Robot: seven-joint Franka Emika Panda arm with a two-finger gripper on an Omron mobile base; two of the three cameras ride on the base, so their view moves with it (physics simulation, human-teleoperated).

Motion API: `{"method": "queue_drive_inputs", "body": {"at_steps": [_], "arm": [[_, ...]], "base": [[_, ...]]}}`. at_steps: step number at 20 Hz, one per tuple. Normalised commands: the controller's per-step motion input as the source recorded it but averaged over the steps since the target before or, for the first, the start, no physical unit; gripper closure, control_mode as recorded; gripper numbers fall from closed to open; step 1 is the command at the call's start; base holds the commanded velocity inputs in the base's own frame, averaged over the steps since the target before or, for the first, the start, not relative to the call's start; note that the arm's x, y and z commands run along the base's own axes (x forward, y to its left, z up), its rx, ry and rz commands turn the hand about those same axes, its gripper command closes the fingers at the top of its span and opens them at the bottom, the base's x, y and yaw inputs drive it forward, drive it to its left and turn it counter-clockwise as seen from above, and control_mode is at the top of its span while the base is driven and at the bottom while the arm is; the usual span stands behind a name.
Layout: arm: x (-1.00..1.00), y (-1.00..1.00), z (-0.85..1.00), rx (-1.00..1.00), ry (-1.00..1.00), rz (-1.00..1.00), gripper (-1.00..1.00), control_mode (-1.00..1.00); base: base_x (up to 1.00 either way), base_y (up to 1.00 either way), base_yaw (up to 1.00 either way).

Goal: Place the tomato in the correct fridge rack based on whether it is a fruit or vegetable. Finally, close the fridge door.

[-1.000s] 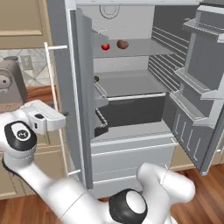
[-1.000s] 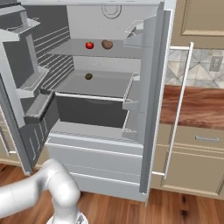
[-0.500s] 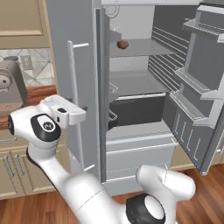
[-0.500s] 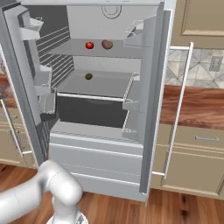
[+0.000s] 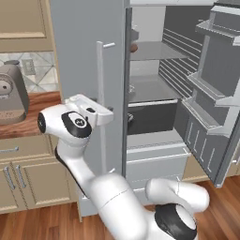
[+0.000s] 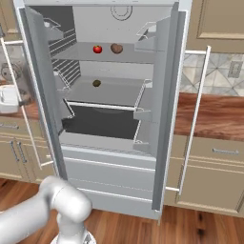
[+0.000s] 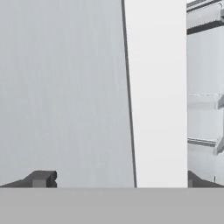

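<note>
**Tomato Shelved, Left Door Half Shut**

The tomato (image 6: 97,49) sat on the top shelf (image 6: 128,57) of the fridge (image 6: 121,19), at about eleven o'clock in the right base view, with a dull brown lump (image 6: 116,48) just beside it at its three o'clock, the two apart. A smaller dark item (image 6: 96,83) lay alone on the shelf below. Judging by that, the placing step looked finished and the door-closing step was in hand.

The tool (image 5: 101,112) was at the outer face of the left fridge door (image 5: 84,51), close by its long vertical handle (image 5: 100,103), at roughly nine o'clock in the left base view. Its fingers (image 7: 41,178) stood spread wide, pinching nothing; the hand view showed the grey door panel (image 7: 61,87) close ahead, the fingertips at five and seven o'clock. Whether the tool touched the door could not be told.

That door stood partly swung in, its edge hiding much of the interior from the left base view. The right fridge door (image 5: 211,93), with its bins, gaped fully open at three o'clock there.

The next move, by my reckoning, called for a push on the left door until it seated, then a wide swing of the arm across to the right door. The risk I would watch was the arm catching the handle on the way.
</note>
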Motion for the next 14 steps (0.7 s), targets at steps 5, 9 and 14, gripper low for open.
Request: {"method": "queue_drive_inputs", "body": {"at_steps": [5, 9, 14], "arm": [[0.43, -0.47, 0.08, 0.01, 0.00, 0.02, -1.00, -1.00], [0.39, -0.39, 0.04, 0.00, -0.01, 0.03, -1.00, -1.00], [0.34, -0.25, 0.04, 0.00, 0.00, 0.08, -1.00, -1.00]], "base": [[0.00, 0.00, 0.00], [0.00, 0.00, 0.00], [0.00, 0.00, 0.00]]}}
